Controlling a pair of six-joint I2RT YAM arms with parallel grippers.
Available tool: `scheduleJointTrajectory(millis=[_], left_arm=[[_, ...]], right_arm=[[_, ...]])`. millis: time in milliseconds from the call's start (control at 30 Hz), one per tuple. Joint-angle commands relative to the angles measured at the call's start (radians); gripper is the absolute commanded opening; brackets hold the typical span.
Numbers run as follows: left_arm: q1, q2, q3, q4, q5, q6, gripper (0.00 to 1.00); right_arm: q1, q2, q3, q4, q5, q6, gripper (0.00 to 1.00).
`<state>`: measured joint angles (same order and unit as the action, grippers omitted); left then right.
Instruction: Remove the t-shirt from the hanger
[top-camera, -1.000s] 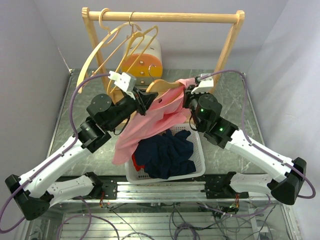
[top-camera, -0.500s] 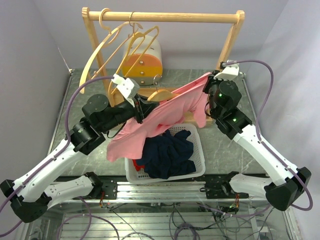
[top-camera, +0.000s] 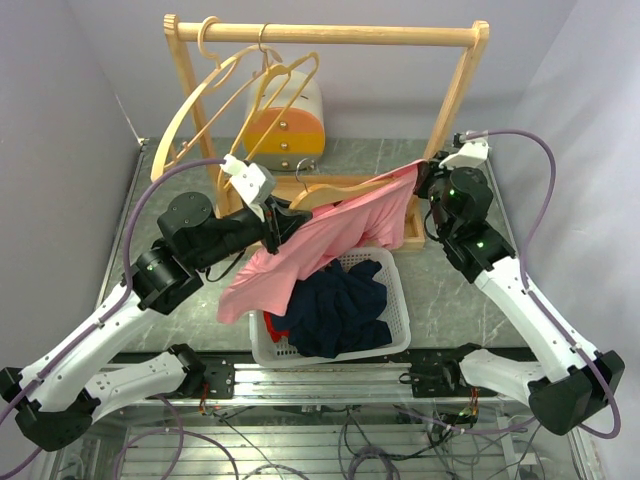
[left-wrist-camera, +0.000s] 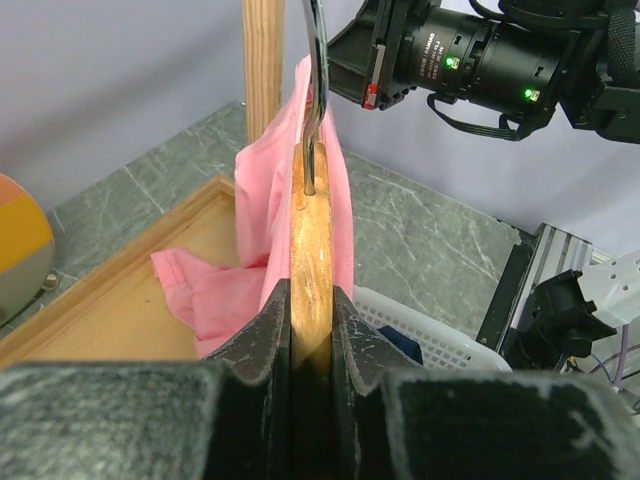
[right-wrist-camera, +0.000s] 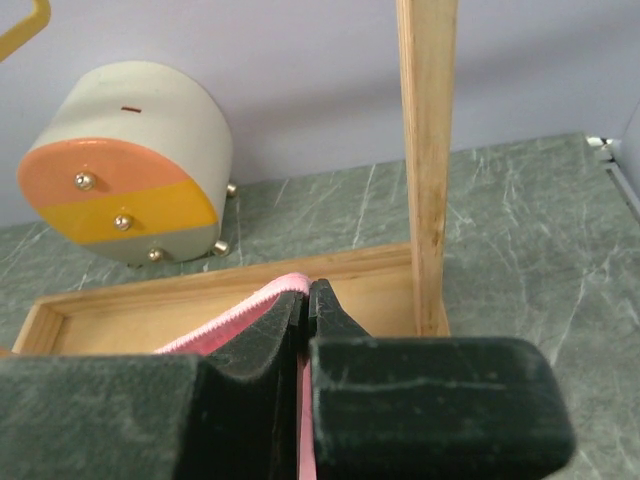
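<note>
Seen from overhead, the left gripper (top-camera: 283, 222) clamps one end of a wooden hanger (top-camera: 335, 188) held in the air above the table. The right gripper (top-camera: 427, 182) pinches the far edge of the pink t-shirt (top-camera: 318, 242) and holds it stretched toward the right upright of the wooden rack (top-camera: 330, 33). The shirt lies partly across the hanger, and its loose tail hangs over the far-left corner of a white basket (top-camera: 398, 305) filled with dark clothes (top-camera: 340, 305). Spare hangers (top-camera: 235, 85) hang from the rack's rail, with a round drawer unit (top-camera: 285, 125) behind them.

The left wrist camera shows the grip itself. The jaws are pressed against both faces of the hanger's wooden arm, which appears edge-on. The metal hook (left-wrist-camera: 316, 100) rises from the arm just past the fingertips, and pink cloth falls on either side beyond it. The right arm's black wrist (left-wrist-camera: 470, 50), green lights lit, hangs close behind.

The right wrist camera shows only the other end of the shirt. The fingers are closed tight on a thin fold of ribbed pink hem. They sit above the rack's wooden base tray (right-wrist-camera: 200, 295), just beside the upright post (right-wrist-camera: 427, 150). The hanger lies outside this view.
</note>
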<state>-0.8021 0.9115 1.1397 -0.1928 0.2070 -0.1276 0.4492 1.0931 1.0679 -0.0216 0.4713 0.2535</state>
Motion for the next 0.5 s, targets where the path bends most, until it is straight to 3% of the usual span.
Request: scheduleJointTrajectory(millis=[0,200,333,467], left_arm=[[-0.003,-0.126,0.028,0.035,0.078,-0.022,0.07],[-0.003,-0.075,0.020,0.085,0.115,-0.038,0.07],[-0.003,-0.068,0.023,0.111,0.164,-0.047,0.07],[-0.003,-0.100,0.023,0.092,0.112,-0.039,0.07]], right_arm=[[-0.116,0.004,-0.043,-0.094,0.235,-0.023,0.00],[-0.116,-0.038,-0.095,-0.109,0.078,0.011,0.00],[-0.118,-0.033,-0.098,-0.136,0.154,-0.003,0.00],[-0.125,-0.038,-0.114,-0.153,0.184,-0.003,0.00]])
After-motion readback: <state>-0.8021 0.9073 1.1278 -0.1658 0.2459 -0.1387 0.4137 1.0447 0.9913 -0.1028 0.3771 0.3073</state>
